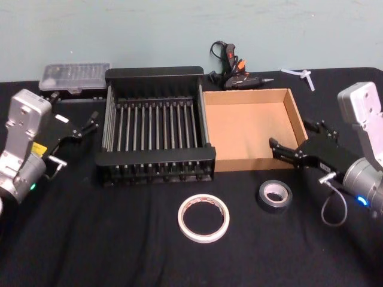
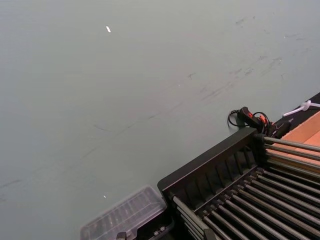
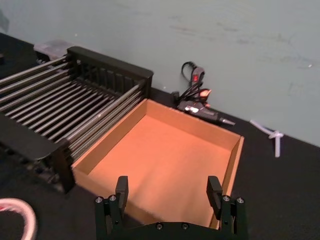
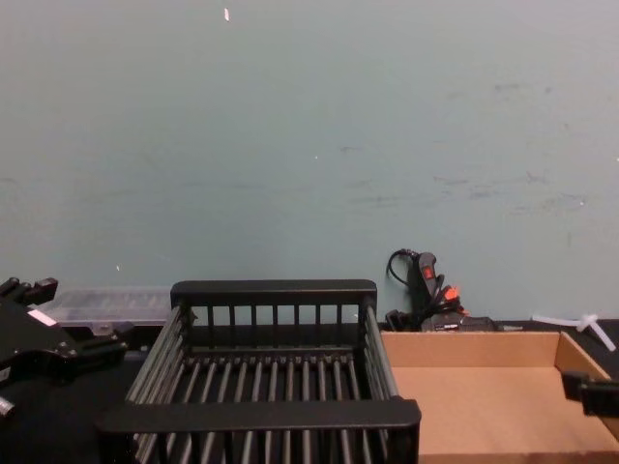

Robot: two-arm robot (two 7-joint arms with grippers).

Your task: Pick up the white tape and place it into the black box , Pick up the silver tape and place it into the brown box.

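The white tape (image 1: 203, 218) lies flat on the black cloth near the front, and its edge shows in the right wrist view (image 3: 17, 216). To its right lies the silver tape (image 1: 274, 196). Behind them the black box (image 1: 154, 73) and the brown box (image 1: 251, 128) stand side by side, both with nothing in them. My right gripper (image 1: 289, 133) hovers open over the brown box's front right corner, above and behind the silver tape; its fingers (image 3: 121, 187) hold nothing. Left of the black box, my left gripper (image 1: 91, 124) is open and holds nothing.
A clear plastic case (image 1: 75, 76) sits behind the black box's left corner. A black and orange glue gun (image 1: 230, 69) lies behind the brown box, and a white plastic piece (image 1: 302, 75) lies at the back right. A teal wall closes off the table's far edge.
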